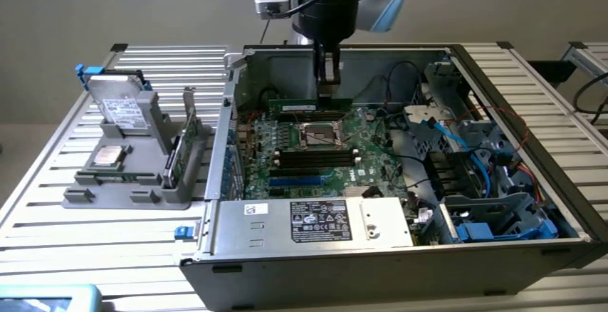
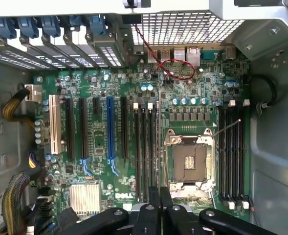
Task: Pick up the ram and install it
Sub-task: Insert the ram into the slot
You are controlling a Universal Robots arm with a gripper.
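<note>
The ram [image 1: 300, 104] is a narrow green stick with a pale label. It hangs level inside the open computer case [image 1: 238, 205], over the far end of the motherboard [image 1: 366, 130]. My gripper [image 1: 328, 95] reaches straight down from above and is shut on the stick a little right of its middle. Just in front of it lie the CPU socket [image 1: 321, 135] and a bank of black memory slots [image 1: 317, 157]. In the wrist view the black fingers [image 2: 148, 218] are pressed together, with memory slots [image 2: 146, 147] on one side of the socket [image 2: 190, 164] and more slots [image 2: 232, 152] on the other.
A grey fixture [image 1: 85, 194] on the exterior view's left holds a hard drive [image 1: 124, 105], a processor chip [image 1: 107, 157] and an upright expansion card [image 1: 187, 137]. The power supply [image 1: 314, 221] fills the case front. Cables and a drive cage [image 1: 494, 216] crowd its right.
</note>
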